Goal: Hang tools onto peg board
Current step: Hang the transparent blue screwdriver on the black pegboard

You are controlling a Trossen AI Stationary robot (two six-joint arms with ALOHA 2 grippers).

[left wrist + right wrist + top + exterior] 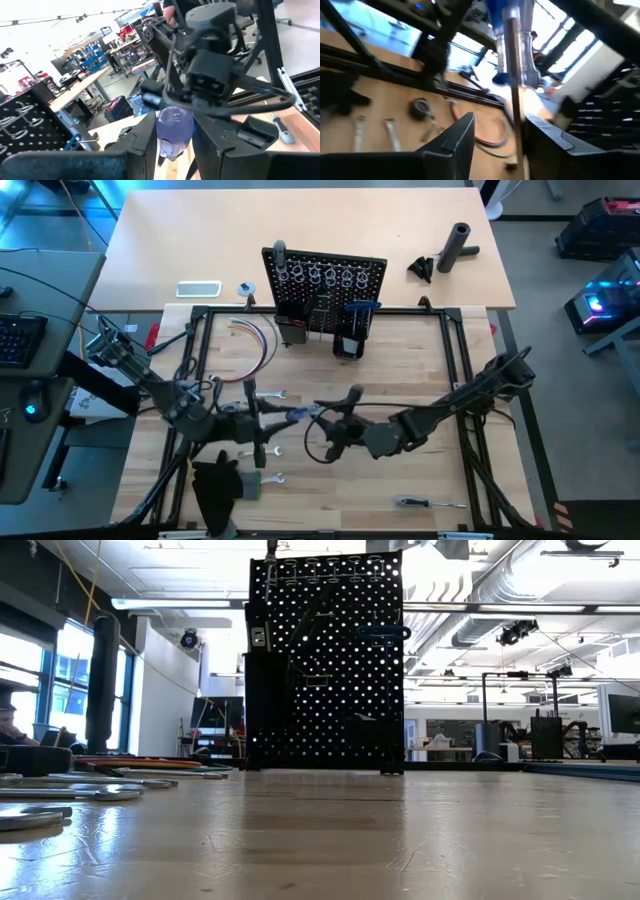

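The peg board (pixel 325 285) stands upright at the far edge of the tabletop (pixel 400 380), well apart from the blue-handled screwdriver (pixel 300 416) held mid-air between the 2 arms; it looks light, rigid, its clear handle likely slick — best gripped at the handle. The left pincer (pixel 172 145) clamps that handle; the right pincer (pixel 500 140) stands part-open around the steel shaft — contact unclear.

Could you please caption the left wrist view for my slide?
Left gripper holds a blue-handled screwdriver by its handle, facing the right arm.
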